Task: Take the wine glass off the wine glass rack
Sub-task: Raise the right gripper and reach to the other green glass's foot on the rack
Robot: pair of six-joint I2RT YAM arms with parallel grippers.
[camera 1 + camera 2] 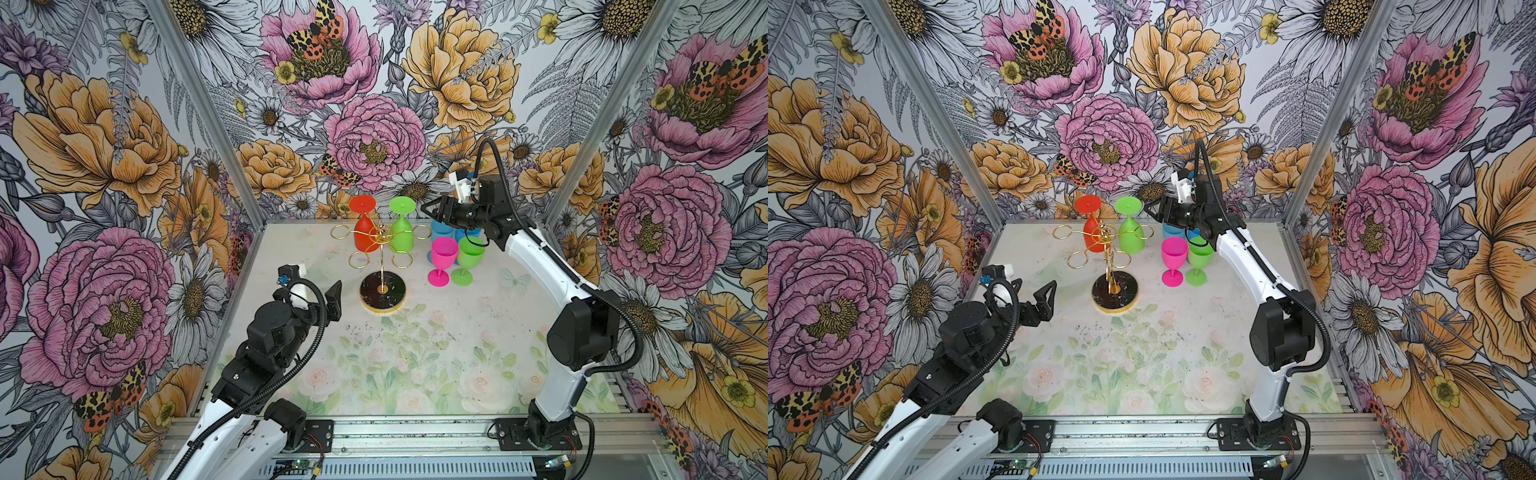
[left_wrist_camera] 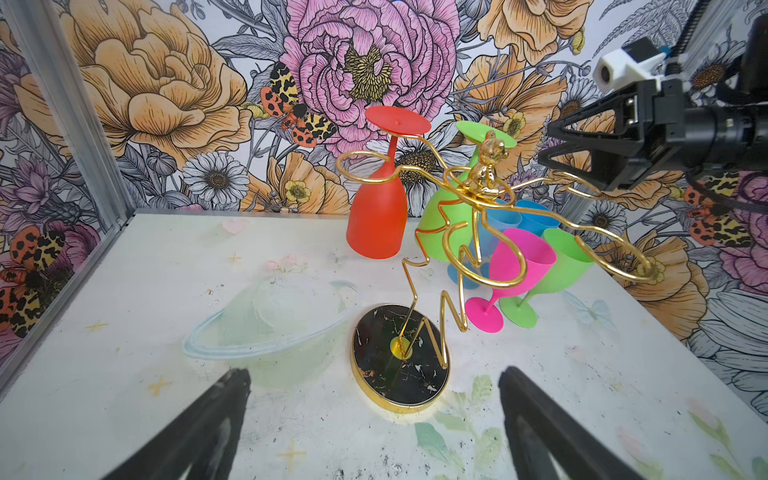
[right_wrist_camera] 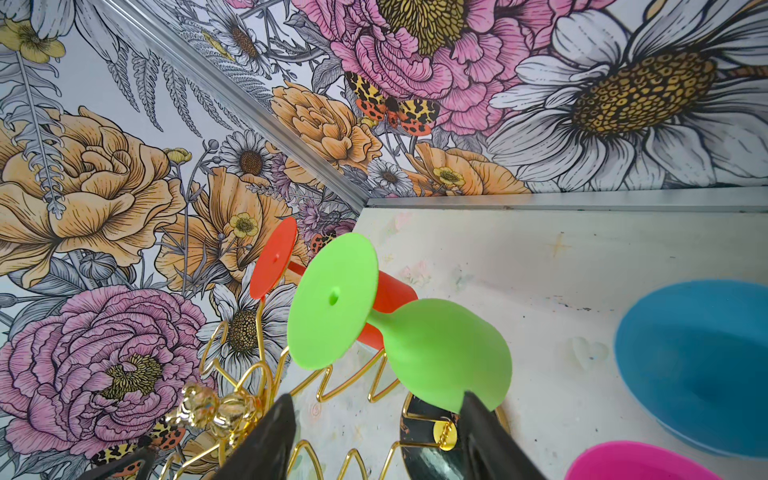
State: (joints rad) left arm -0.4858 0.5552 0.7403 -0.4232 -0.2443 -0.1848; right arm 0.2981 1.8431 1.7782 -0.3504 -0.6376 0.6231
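Observation:
The wine glass rack point(image 1: 382, 249) is a gold wire stand on a round black base point(image 2: 399, 365) near the table's middle back. Two wine glasses hang upside down from its far loops, a red one point(image 1: 365, 235) and a green one point(image 1: 402, 235). My right gripper point(image 1: 430, 212) hovers level with the rack's top, just right of the green glass's foot point(image 3: 332, 299). Its jaws are open and empty in the right wrist view point(image 3: 376, 411), with the green bowl point(image 3: 449, 357) close in front of them. My left gripper point(image 1: 334, 303) stands open and empty, high and left of the base.
Right of the rack several glasses stand upright on the table: a pink one point(image 1: 442, 259), a green one point(image 1: 469, 257) and two blue ones point(image 1: 439, 230) behind, under my right arm. Flowered walls close in the back and both sides.

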